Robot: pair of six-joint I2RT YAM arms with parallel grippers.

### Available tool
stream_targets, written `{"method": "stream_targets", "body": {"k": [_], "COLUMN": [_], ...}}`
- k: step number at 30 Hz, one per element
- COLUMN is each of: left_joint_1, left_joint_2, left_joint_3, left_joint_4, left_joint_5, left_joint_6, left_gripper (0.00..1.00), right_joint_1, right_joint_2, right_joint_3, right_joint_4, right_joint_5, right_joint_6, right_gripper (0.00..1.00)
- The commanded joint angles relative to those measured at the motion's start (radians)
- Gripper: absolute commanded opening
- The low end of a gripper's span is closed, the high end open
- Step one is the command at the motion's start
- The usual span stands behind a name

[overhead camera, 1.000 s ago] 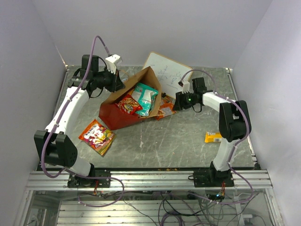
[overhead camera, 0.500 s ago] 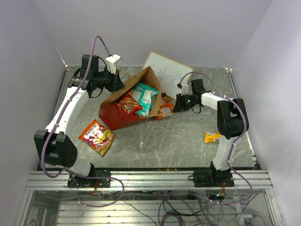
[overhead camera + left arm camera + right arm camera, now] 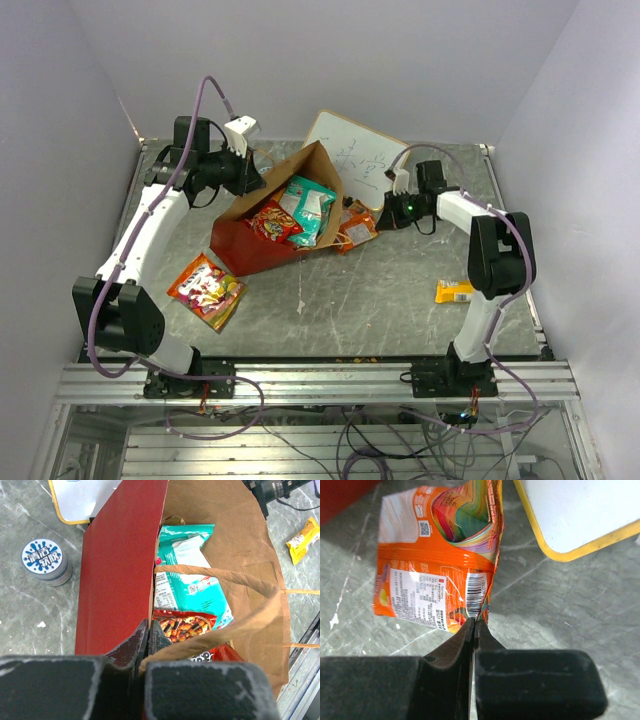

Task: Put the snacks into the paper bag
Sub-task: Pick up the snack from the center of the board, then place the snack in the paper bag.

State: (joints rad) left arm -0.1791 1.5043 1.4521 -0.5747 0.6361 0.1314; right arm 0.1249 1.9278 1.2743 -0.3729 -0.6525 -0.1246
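The paper bag (image 3: 250, 240) lies tipped on its side mid-table, red outside and brown inside, with its mouth gaping toward the right arm. The left gripper (image 3: 252, 180) is clamped on the bag's upper rim; in the wrist view its fingers meet at the edge of the red wall (image 3: 120, 580), beside a loop handle, and hold the mouth open. The bag is thin, creasing paper, so I judge it will sag or tear if pulled hard. A grip on the doubled rim looks sounder than one on the handle. A large orange chip bag (image 3: 207, 290) lies flat on the table (image 3: 400, 300) near the left arm, right next to the paper bag. It is probably light, puffy and slippery, and best pinched at a sealed seam. Inside the mouth lie a teal pack (image 3: 192, 570) and a red packet (image 3: 185, 625). Just outside the opening, beside the white board (image 3: 355, 155), sits the orange packet (image 3: 435, 580). The right gripper (image 3: 474, 630) is closed on its crimped edge by the barcode. That flat seam seems the right hold, since the crinkly film would likely slide or buckle elsewhere. The small yellow bar (image 3: 452, 291) lies alone near the right arm's base, and it looks light and stiff enough to pinch across its width.
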Motion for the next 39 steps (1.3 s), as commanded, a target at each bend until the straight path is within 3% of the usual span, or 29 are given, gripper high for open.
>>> {"method": "stream_targets", "body": {"k": [1,11,18,32,39], "left_joint_1": [0.004,0.004,0.004,0.003,0.001], "left_joint_2": [-0.002,-0.006,-0.005,-0.007,0.002], "left_joint_3": [0.014,0.004,0.002,-0.013,-0.029], "left_joint_4": [0.006,0.025,0.029,0.044,0.063], "left_joint_5": [0.011,0.016,0.019,0.032,0.022], "left_joint_6": [0.017,0.0,-0.007,-0.016,-0.033], "left_gripper": [0.07,0.07,0.07,0.07,0.07], "right_joint_1": [-0.017,-0.067,-0.068,-0.06,0.028], "right_joint_2": [-0.105,-0.33,-0.431,-0.461,-0.423], "right_joint_3": [0.055,0.079,0.197,0.4,0.521], "right_joint_4": [-0.061,-0.12,-0.189,-0.223,-0.237], "right_joint_5": [-0.047,-0.052,-0.081,-0.187,-0.183], "right_joint_6": [-0.067,-0.115,-0.142,-0.078,-0.047], "right_gripper": [0.0,0.0,0.0,0.0,0.0]}}
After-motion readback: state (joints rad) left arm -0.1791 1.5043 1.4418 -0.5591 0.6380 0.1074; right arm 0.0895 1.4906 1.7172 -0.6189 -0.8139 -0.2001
